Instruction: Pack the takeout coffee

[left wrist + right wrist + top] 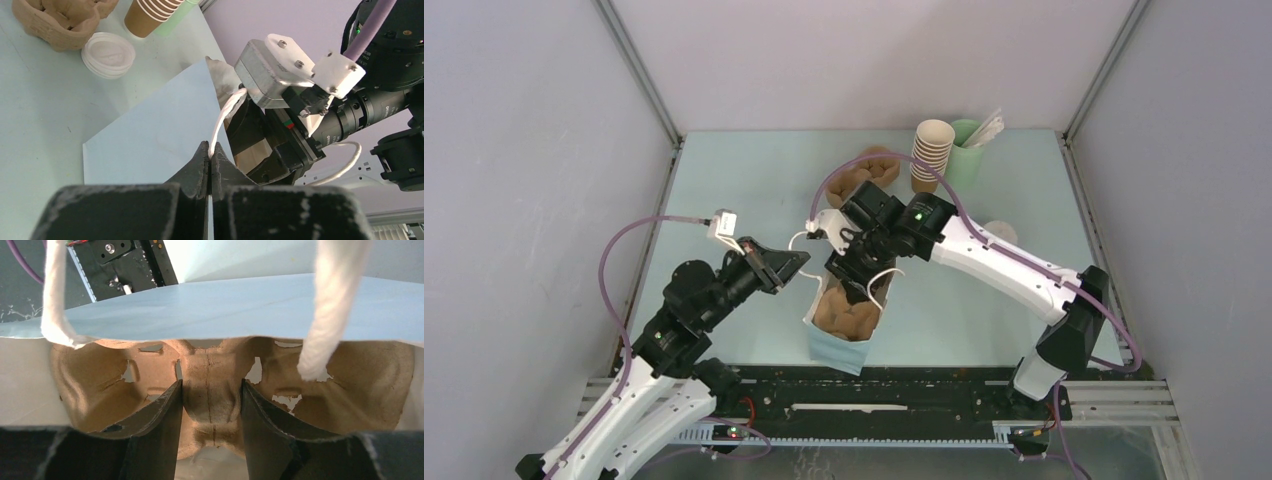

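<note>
The bag [836,350], standing open below the right gripper [211,387], could have been tipped or dragged if that gripper were lifted carelessly. Its fingers, half spread, were judged to be clamped on the middle ridge of the carrier [360,380] inside, so the carrier would be hauled up against the bag's mouth. The bag's side could also have been torn, or the mouth let fall shut, if the handle [225,115] were tugged too hard or let slip. That cord was pinched between the pressed-together fingers of the left gripper [210,165]. With the mouth collapsed, no cup could be set into the carrier's wells.

The coffee was not made out in any view: no lidded brown cup was seen. Only a round white lid [107,54], stepped at its rim, was seen flat on the table, well beyond the left gripper and to its right, with no cup shown beneath it.
</note>
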Available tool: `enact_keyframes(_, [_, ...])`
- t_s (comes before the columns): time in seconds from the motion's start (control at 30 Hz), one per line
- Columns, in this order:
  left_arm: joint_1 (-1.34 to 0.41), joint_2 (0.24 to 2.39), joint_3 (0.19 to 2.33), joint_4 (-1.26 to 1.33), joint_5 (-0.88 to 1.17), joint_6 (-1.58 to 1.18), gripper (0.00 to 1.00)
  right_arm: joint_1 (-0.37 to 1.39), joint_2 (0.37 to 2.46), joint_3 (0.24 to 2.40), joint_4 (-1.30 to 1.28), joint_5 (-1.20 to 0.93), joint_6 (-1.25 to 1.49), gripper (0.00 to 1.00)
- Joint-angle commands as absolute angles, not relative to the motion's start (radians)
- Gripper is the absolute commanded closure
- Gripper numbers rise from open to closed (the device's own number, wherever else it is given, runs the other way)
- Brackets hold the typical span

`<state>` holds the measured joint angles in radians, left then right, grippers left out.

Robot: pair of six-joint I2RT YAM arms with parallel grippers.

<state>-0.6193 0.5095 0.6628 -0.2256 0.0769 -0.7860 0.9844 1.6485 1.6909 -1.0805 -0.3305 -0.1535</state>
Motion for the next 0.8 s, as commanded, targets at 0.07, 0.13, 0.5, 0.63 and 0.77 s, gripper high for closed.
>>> enact_keyframes(0.07, [-0.614,0.506,0.661,-0.230,0.058,-0.775,1.00,0.992,1.651,1.697,-1.068,-0.311,-0.163,0.47])
enact_keyframes(0.13, [-0.613,0.503,0.661,-0.237,0.054,-0.773,1.00,0.995,1.651,1.698,-1.065,-0.303,-0.165,0.46])
enact_keyframes(0.5, [-0.614,0.497,0.669,-0.255,0.040,-0.765,1.00,1.032,1.658,1.714,-1.073,-0.179,-0.148,0.41])
enact_keyframes(0.63, [-0.614,0.505,0.673,-0.256,0.045,-0.764,1.00,1.035,1.655,1.694,-1.055,-0.184,-0.140,0.40])
enact_keyframes(0.77, [-0.614,0.510,0.674,-0.256,0.047,-0.761,1.00,1.035,1.651,1.711,-1.033,-0.205,-0.128,0.37])
